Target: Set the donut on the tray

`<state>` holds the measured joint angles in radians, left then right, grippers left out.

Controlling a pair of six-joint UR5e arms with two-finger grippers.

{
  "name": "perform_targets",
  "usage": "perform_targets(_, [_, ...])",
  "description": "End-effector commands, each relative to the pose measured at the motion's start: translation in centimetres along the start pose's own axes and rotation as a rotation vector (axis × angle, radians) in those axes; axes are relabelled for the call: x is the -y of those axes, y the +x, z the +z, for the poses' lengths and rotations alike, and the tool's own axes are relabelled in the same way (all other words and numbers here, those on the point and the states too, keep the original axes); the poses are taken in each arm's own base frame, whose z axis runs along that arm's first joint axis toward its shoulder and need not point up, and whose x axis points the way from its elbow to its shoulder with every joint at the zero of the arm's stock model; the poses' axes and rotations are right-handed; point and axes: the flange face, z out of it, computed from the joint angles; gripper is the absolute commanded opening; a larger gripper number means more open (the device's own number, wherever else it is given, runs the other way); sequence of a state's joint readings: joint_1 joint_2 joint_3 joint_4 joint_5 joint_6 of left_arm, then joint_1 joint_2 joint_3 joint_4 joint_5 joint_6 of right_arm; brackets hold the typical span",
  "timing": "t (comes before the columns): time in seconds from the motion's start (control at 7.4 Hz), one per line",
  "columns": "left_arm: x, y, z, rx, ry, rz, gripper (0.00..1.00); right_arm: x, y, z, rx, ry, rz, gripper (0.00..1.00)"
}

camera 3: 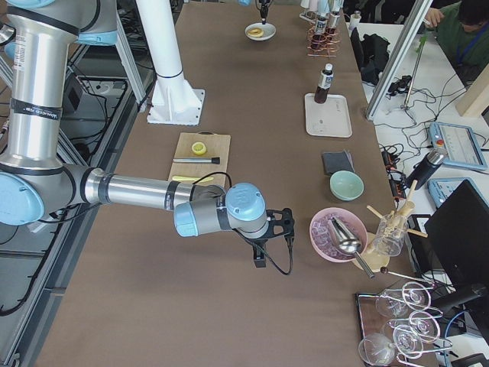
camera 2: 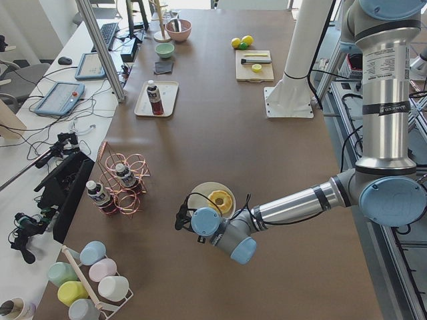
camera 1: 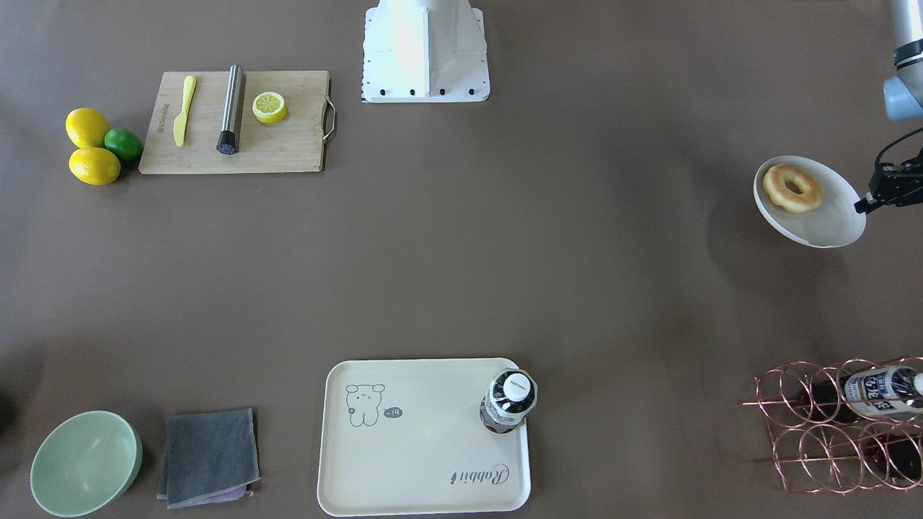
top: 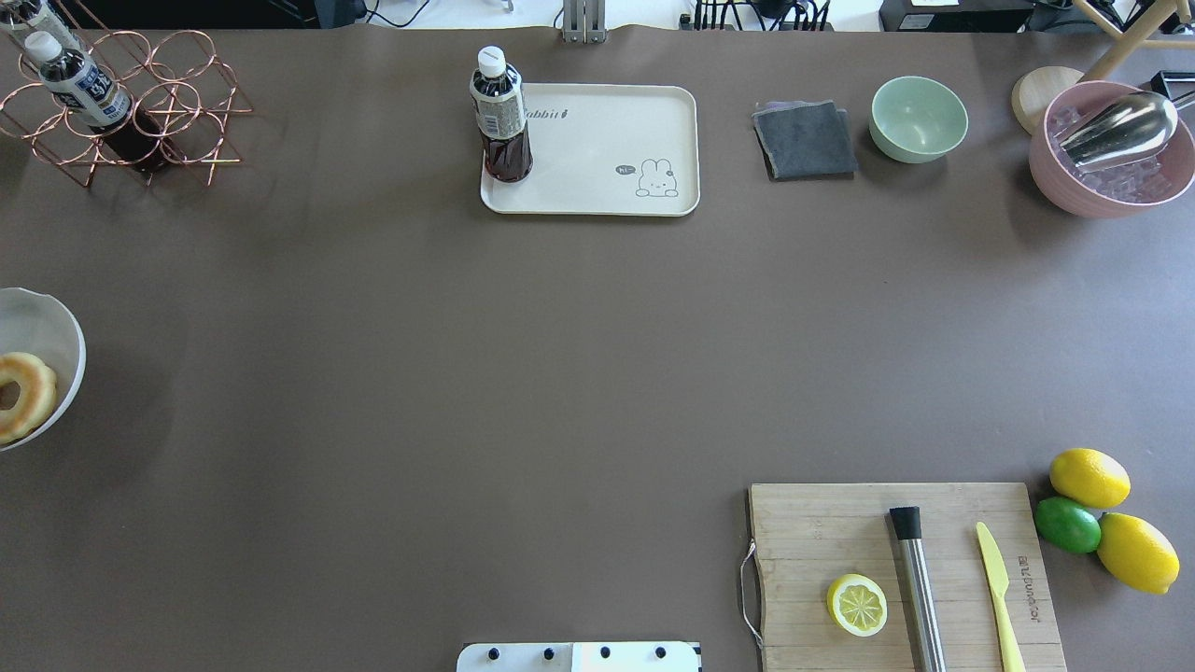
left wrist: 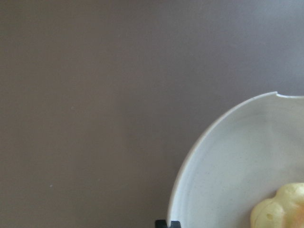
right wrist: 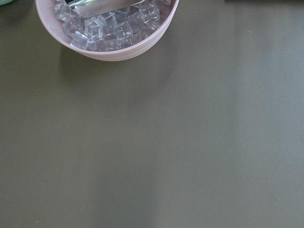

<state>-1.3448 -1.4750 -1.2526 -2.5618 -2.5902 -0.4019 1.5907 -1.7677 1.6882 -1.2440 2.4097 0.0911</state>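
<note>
The golden-yellow donut (camera 1: 792, 187) lies on a round off-white plate (camera 1: 822, 225) at the table's end on my left side. It also shows in the overhead view (top: 21, 397) and at the left wrist view's lower right corner (left wrist: 282, 210). My left gripper (camera 1: 862, 206) holds the plate's outer rim beside the donut. The cream tray (camera 1: 425, 461) with the bear drawing sits at the far middle edge (top: 597, 177). My right gripper (camera 3: 267, 238) hovers near the pink bowl; I cannot tell if it is open.
A dark drink bottle (camera 1: 508, 400) stands upright on the tray's corner. A copper wire rack (camera 1: 836, 425) with bottles stands beyond the plate. A cutting board (camera 1: 238, 155) with lemon half, muddler and knife, a green bowl (camera 1: 85, 461), a grey cloth (camera 1: 209, 455) and an ice bowl (top: 1111, 168) lie on my right.
</note>
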Motion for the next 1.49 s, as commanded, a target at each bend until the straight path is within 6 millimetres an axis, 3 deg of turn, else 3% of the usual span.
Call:
perform_targets(0.0, [3.5, 7.2, -0.1, -0.040, 0.022, -0.028, 0.00, 0.0, -0.2, -0.1, 0.005, 0.001, 0.020, 0.98])
perform_targets(0.27, [5.2, 14.7, 2.1, -0.024, 0.042, -0.088, 0.00, 0.6, -1.7, -0.7, 0.017, 0.013, 0.074, 0.99])
perform_targets(0.41, [5.4, 18.6, 3.5, -0.041, 0.034, -0.117, 0.00, 1.2, -4.0, -0.3, 0.028, 0.000, 0.105, 0.98])
perform_targets(0.68, [6.1, 24.2, 6.6, -0.047, 0.017, -0.164, 0.00, 2.0, -9.4, 0.5, 0.068, 0.005, 0.161, 0.98])
perform_targets(0.95, [9.1, 31.3, 6.1, 0.007, 0.015, -0.212, 0.00, 2.2, -15.3, 2.6, 0.149, 0.006, 0.237, 0.99])
perform_targets(1.22, [12.0, 39.5, 6.7, 0.040, 0.017, -0.252, 0.00, 2.2, -20.5, 3.2, 0.186, -0.020, 0.280, 0.99])
perform_targets(1.35, [12.5, 45.5, 9.1, 0.019, 0.014, -0.294, 0.00, 2.5, -23.3, 3.2, 0.202, -0.026, 0.310, 0.99])
